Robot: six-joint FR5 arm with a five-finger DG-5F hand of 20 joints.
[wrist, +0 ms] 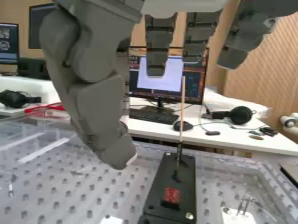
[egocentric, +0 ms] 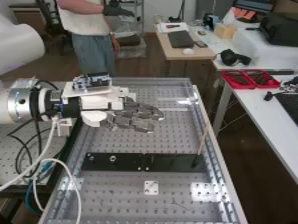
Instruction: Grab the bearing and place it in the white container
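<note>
The hand (egocentric: 133, 119) and the black plate (wrist: 188, 175) are both cut off by the wrist view's edges.

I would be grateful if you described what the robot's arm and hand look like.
The arm is smooth, rounded and white, with a silvery metal section near the wrist and black and white cables. The hand has a white body and blocky, dark grey fingers.
</note>
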